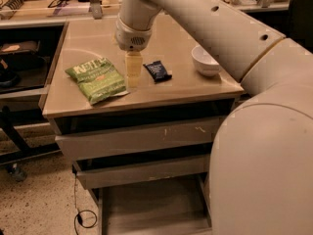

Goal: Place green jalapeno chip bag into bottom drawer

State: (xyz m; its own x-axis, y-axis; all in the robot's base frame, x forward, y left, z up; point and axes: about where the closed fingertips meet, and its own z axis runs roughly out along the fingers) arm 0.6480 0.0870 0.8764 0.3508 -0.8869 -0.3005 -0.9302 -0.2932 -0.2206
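Observation:
The green jalapeno chip bag [98,80] lies flat on the left part of the cabinet top [195,89], with white lettering and a small orange picture facing up. My gripper [133,80] points down at a slight tilt just right of the bag, its tip close to the top's surface, between the bag and a small dark blue packet [157,71]. It holds nothing that I can see. The bottom drawer [151,209] is pulled out below, showing its flat floor and low side rails.
A white bowl [205,60] stands at the right of the cabinet top. Two shallower drawers [142,138] sit slightly ajar above the bottom one. My arm fills the right side of the view. A dark shelf unit [19,62] stands at the left.

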